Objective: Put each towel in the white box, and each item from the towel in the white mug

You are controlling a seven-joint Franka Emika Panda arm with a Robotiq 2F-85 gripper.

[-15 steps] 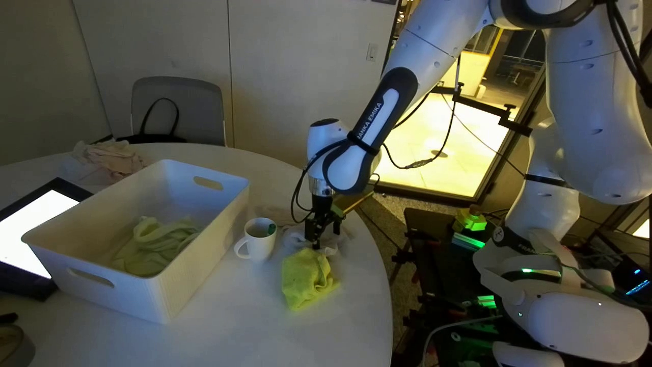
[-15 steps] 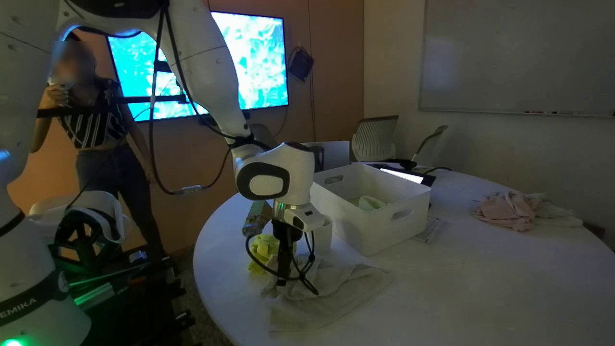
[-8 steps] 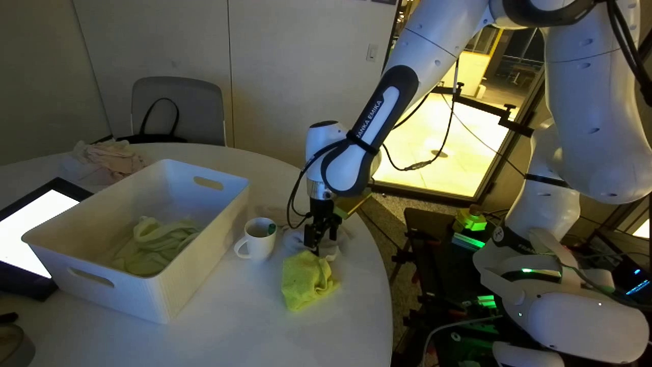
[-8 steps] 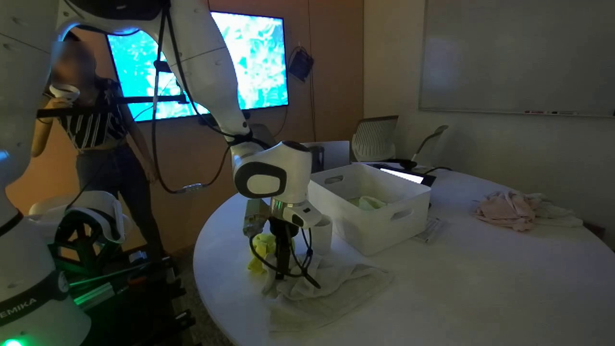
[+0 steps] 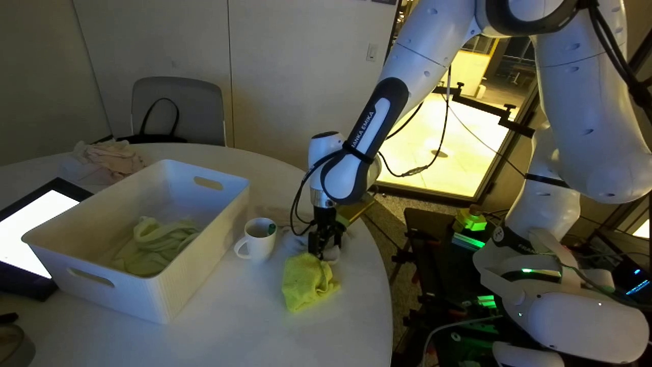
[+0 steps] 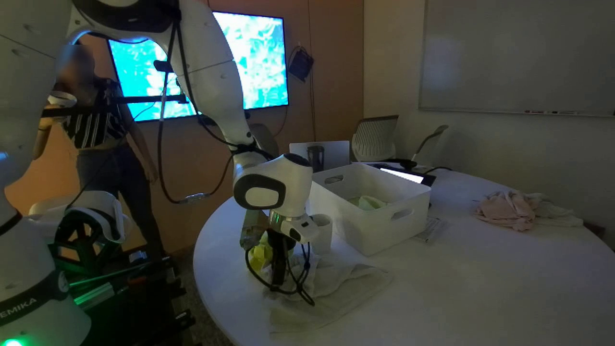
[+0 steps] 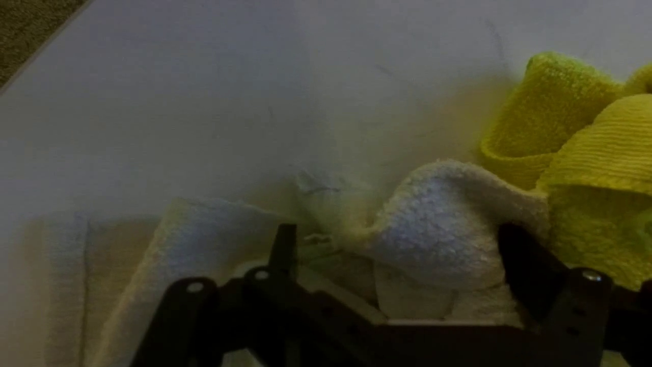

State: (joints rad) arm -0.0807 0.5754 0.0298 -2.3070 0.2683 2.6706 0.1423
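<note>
Directly underneath, whitish towel: laid part flat, part rumpled on the table below the gripper, one nubbly fold standing up between the jaws. Judged light, limp and hard to damage; it would best be pinched at that fold, where the terry should not slip.

Gripper jaws: parted wide, the fold straddled and nothing seen clamped; whether cloth is touched cannot be told.

Yellow towel: bunched just beside the gripper, looped pile on one part and ribbed weave on another; it should be lifted as one soft lump if taken by the top.

White mug: stood upright near the gripper; smooth, cylindrical, handled, judged rigid and breakable. A green item is seen inside.

White box: placed past the mug; stiff-looking plastic, tall-walled, with slots cut through.

Pale green towel: already lodged in the box, in loose ropy folds.

Pink cloth: crumpled, well apart from the gripper.
</note>
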